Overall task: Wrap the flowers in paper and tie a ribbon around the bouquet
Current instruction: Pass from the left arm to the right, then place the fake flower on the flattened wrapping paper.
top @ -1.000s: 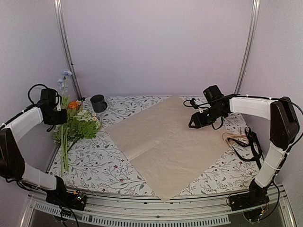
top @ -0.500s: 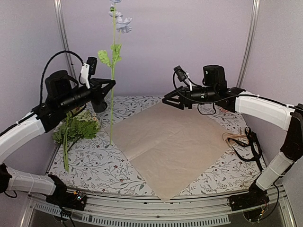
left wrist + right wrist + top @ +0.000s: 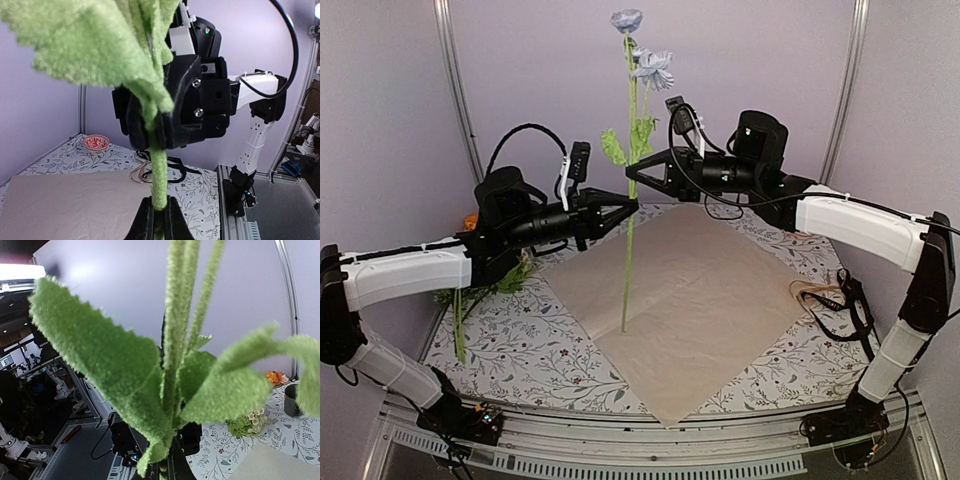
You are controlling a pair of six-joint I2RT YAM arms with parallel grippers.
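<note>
**Stem (image 3: 626, 270) upright in two grips**

Remaining flowers (image 3: 485, 275) lie at the table's (image 3: 550, 350) left edge. The left gripper (image 3: 632, 206) clamps it lower, the right gripper (image 3: 631, 172) just above (both pinched tight). Its long axis stands vertical, foot over the paper (image 3: 700, 290).

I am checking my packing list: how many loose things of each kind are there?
Pale beige paper sheet: 1
Upright green stem with pale blue blooms: 1
Flower bunch lying left: 1
Flat black ribbon: 1
Thin tan cord: 1
Dark mug: 1
Red patterned bowl: 1
Total: 7
</note>
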